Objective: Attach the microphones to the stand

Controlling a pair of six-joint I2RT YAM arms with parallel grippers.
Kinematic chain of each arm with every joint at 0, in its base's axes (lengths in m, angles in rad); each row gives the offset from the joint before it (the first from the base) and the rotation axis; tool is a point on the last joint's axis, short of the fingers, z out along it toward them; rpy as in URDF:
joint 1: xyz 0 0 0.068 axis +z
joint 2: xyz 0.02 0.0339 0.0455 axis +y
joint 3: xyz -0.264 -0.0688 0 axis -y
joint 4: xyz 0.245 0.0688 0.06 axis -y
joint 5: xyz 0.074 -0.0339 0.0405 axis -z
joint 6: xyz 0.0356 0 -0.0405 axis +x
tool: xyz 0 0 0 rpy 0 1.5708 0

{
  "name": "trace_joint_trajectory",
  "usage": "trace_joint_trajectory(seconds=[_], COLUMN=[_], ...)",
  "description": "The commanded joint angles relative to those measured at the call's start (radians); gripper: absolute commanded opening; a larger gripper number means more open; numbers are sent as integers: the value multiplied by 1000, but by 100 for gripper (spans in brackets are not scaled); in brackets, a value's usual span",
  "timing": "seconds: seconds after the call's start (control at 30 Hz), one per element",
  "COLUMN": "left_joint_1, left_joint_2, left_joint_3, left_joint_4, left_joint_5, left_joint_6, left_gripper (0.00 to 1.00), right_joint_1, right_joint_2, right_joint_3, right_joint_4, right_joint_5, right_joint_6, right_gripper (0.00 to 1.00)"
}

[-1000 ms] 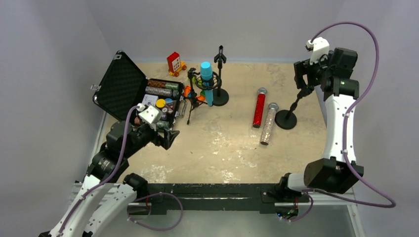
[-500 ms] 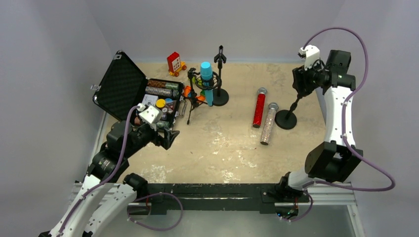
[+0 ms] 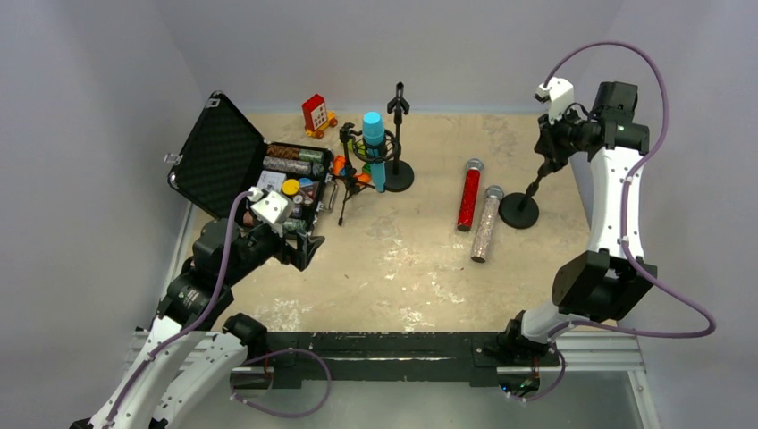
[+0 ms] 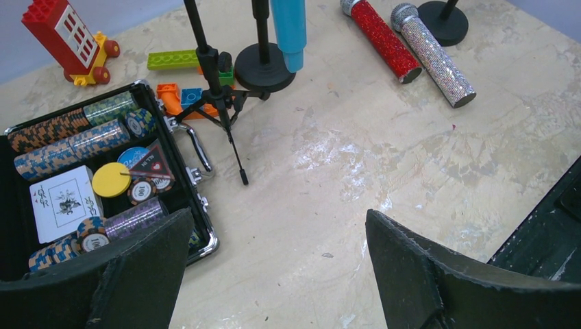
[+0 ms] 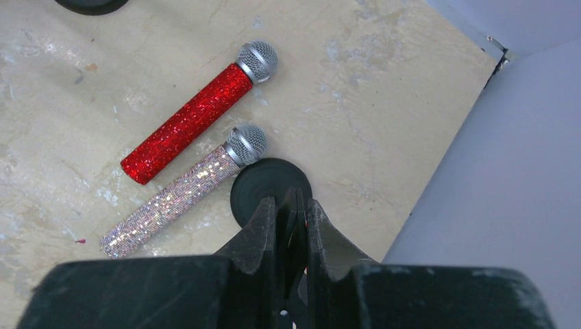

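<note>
Beige tabletop (image 3: 420, 259), right gripper (image 5: 290, 203) clamping stand (image 3: 519, 213), left gripper (image 4: 277, 216) spread wide

Centre right, a red glitter microphone (image 3: 469, 195) and a silvery-pink glitter microphone (image 3: 487, 224) — both with silver mesh heads. Upper centre, a plain cyan-blue microphone (image 3: 374, 147). The desk (image 3: 402, 259) is mottled beige — pale scuffs. Black stand (image 3: 518, 213), black case (image 3: 219, 152) at left, red-and-yellow toy (image 3: 315, 113).

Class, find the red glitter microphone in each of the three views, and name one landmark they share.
Top external: red mic lies right of centre.
Left wrist: red mic at the top, right of centre.
Right wrist: red mic upper left of centre.
Shared landmark: the silvery mic lying beside it.
</note>
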Motion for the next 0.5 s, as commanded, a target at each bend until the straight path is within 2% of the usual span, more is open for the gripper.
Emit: trace_joint_trajectory(seconds=[0.0,0.47], left_joint_1=[5,5], left_joint_2=[-4,-13], left_joint_3=[-12,-19], left_joint_4=[21,36], left_joint_5=[1,61], left_joint_6=[24,24], left_gripper=[99,99], right_joint_1=[-4,34], right_joint_2=[-3,-38], right_joint_3=[50,47], right_joint_4=[-50,-260], right_joint_5=[-60,-190], right_joint_6=[-51,-98], right_gripper=[4,0])
